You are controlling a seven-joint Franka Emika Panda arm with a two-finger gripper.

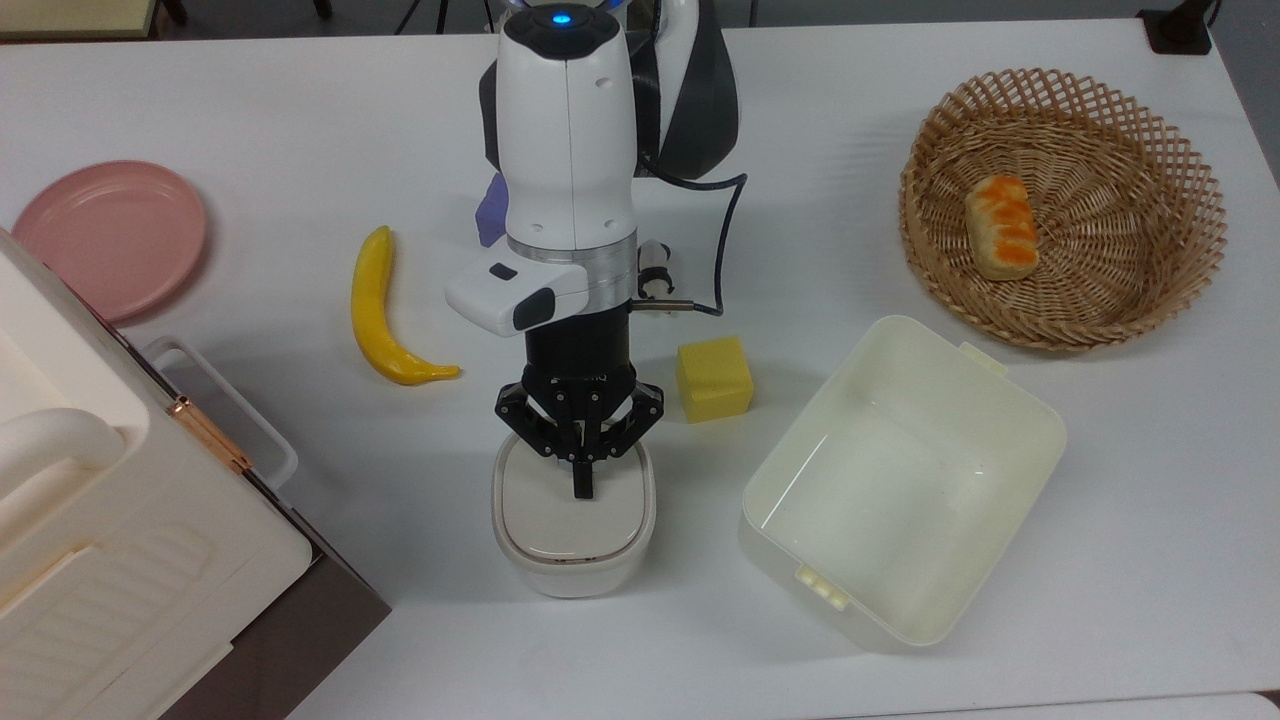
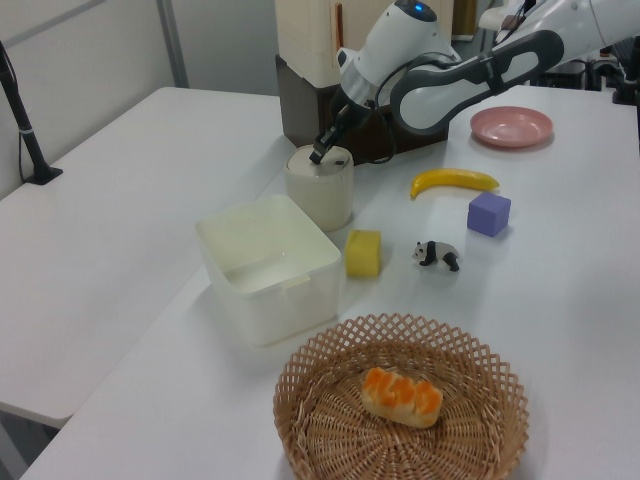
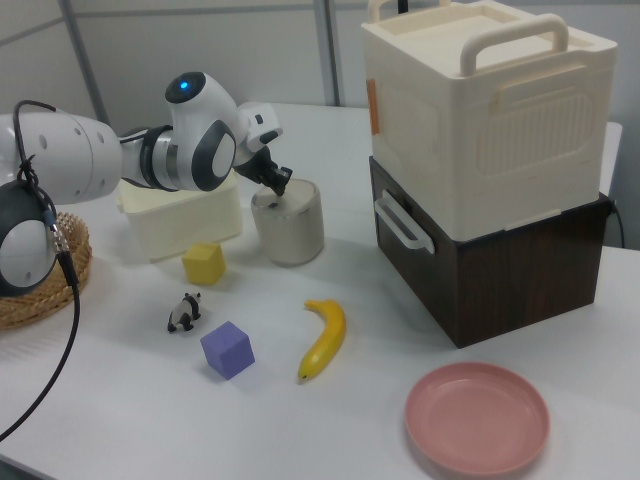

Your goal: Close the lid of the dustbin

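The fingers [image 1: 581, 487] are pinched together, holding nothing, tips pressing the lid [image 1: 570, 508], which lies flat on the dustbin [image 1: 570, 575] beneath them.

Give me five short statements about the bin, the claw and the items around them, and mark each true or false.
1. The lid lies flat on the dustbin. True.
2. The claw is shut, its tips over the lid. True.
3. The banana sits in the wicker basket. False: it lies on the table; the basket holds an orange-topped bread roll.
4. The cream tub holds the yellow cube. False: the tub is empty, and the cube stands beside it.
5. The pink plate is bare. True.
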